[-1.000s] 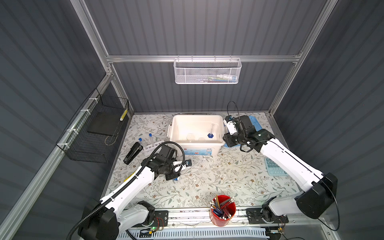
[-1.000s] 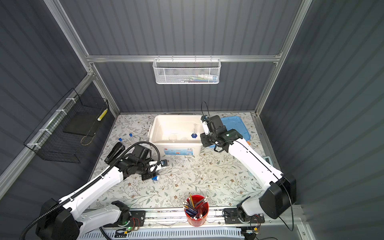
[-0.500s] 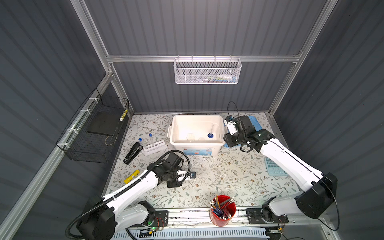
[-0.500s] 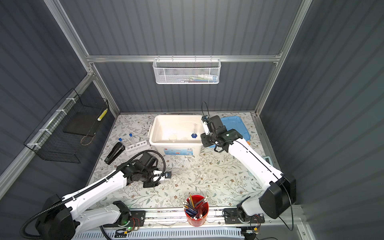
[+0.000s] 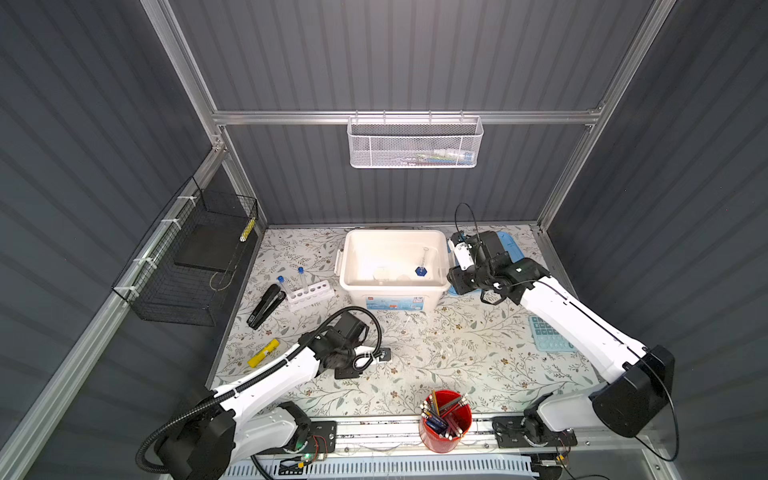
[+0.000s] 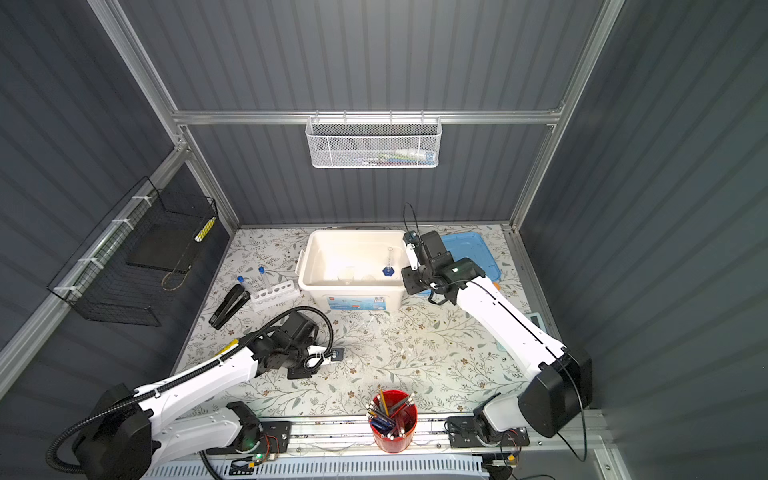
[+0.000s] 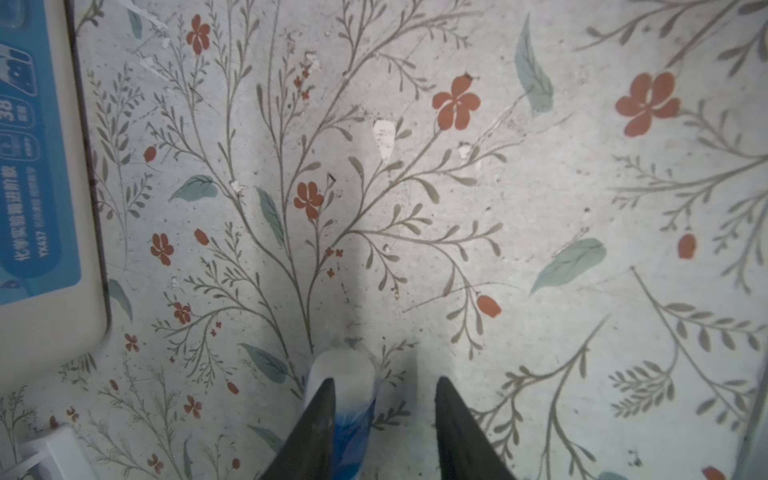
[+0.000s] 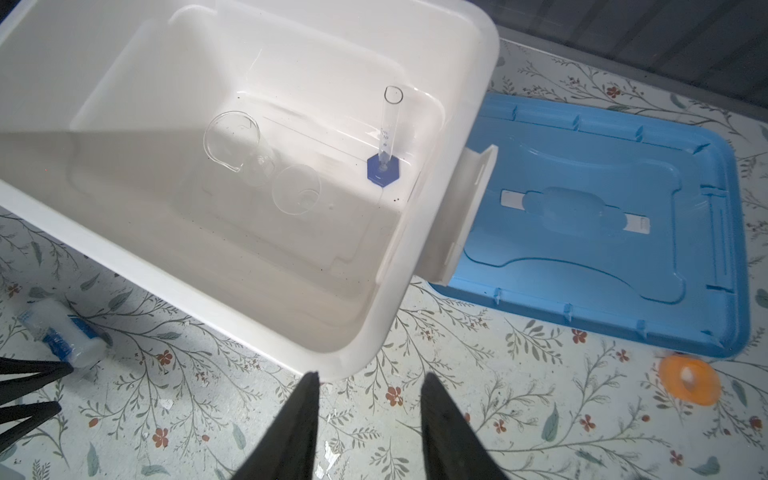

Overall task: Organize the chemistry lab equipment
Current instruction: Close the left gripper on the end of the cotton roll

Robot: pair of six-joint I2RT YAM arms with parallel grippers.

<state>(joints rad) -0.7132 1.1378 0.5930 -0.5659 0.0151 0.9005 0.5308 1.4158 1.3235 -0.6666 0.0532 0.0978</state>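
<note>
My left gripper (image 5: 383,355) hovers low over the flowered table, in front of the white box (image 5: 392,234). Its jaws stand apart. A small white cylinder with blue markings (image 7: 347,386) lies along one finger, with a gap to the other finger. My right gripper (image 8: 370,376) is open and empty by the box's right front corner. Inside the box stand a slim measuring cylinder with a blue hexagonal foot (image 8: 383,168), a clear beaker (image 8: 232,141) and a small glass (image 8: 296,189). Two blue-capped tubes (image 5: 301,276) stand in a white rack (image 5: 309,293) left of the box.
The blue lid (image 8: 602,216) lies right of the box, with an orange disc (image 8: 688,380) near it. A black stapler (image 5: 266,305) and a yellow marker (image 5: 263,353) lie at the left. The red pencil cup (image 5: 445,419) stands at the front edge and a calculator (image 5: 550,336) under the right arm.
My left gripper has moved toward the front of the table, away from the box, and its jaws have narrowed a little. The right arm has not moved.
</note>
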